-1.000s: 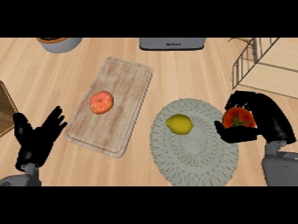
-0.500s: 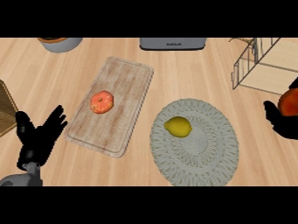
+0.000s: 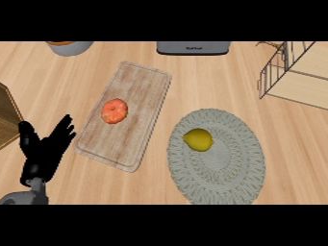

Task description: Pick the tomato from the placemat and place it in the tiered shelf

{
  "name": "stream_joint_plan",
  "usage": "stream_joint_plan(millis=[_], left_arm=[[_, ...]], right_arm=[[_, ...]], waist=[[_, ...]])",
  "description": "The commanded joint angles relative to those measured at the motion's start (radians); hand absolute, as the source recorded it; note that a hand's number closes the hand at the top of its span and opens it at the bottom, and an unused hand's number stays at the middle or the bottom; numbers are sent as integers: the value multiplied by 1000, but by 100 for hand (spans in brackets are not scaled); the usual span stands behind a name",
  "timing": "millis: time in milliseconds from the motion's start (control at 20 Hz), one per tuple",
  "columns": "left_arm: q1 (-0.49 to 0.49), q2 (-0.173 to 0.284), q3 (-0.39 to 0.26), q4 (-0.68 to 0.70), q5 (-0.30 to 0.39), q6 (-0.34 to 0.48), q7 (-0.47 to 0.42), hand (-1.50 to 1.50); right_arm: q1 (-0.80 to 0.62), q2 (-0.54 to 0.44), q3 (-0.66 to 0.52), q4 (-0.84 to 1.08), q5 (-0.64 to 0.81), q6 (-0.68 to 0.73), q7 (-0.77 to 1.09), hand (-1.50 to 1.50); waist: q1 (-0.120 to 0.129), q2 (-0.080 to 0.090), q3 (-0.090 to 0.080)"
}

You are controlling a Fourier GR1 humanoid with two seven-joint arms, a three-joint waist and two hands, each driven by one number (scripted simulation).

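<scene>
One left hand (image 3: 44,153) open and empty, one orange fruit (image 3: 114,111) on one cutting board (image 3: 141,89) just right, one lemon (image 3: 197,140) on one placemat (image 3: 227,178) farther right, perhaps one tiered shelf (image 3: 305,79) beyond.

We saw only the left hand (image 3: 44,153), which rested open with fingers straight and slightly spread, pointing up, just left of the wooden cutting board (image 3: 127,115) near its lower corner. Its grey wrist entered below it. Our right hand lay outside the view.
</scene>
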Motion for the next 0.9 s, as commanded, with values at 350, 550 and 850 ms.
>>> stream_joint_plan(millis=[350,550,850], left_arm=[[-28,-25,10,67,-20,-6,-47,0],[-14,-55,-17,39,-44,17,-40,0],[-12,-8,27,23,-9,-29,-25,0]], right_arm=[[-204,-249,-68,448,-12,-53,-169,150],[-249,-285,-34,630,-2,-77,-280,150],[-255,-352,29,830,56,-104,-464,150]], waist=[[3,4,0],[8,5,0],[16,6,1]])
